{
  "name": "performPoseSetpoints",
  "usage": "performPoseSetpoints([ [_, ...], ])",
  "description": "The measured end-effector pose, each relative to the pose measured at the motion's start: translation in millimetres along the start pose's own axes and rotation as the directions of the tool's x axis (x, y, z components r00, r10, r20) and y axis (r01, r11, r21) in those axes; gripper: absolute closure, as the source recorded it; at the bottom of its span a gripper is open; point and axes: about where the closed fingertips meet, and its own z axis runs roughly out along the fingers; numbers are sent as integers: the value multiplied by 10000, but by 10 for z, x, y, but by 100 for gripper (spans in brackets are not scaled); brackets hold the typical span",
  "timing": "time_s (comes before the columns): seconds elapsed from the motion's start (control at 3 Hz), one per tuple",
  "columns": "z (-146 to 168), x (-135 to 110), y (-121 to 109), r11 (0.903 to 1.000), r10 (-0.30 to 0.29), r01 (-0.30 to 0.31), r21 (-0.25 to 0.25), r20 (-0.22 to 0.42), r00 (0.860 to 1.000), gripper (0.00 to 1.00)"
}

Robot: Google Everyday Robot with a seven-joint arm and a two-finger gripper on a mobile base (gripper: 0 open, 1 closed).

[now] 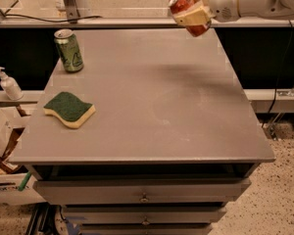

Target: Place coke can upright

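The coke can [184,3] is red-orange and is held tilted in the air above the far right part of the grey table [152,97]. My gripper [192,11] reaches in from the upper right on a white arm and is shut on the can, with a cream-coloured finger [192,17] across its middle. The can's lower end [199,30] sticks out below the finger. The can is well clear of the table top.
A green can [69,50] stands upright at the table's far left. A green and yellow sponge [69,109] lies near the left edge. A soap dispenser [8,84] and a cardboard box [7,180] sit left of the table. Drawers [144,195] are below the front edge.
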Motion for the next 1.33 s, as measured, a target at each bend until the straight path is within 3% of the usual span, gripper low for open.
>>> performPoseSetpoints([
  [1.33, -1, -41, 46, 9981, 73, -183, 583, 1826, 9832, 100],
])
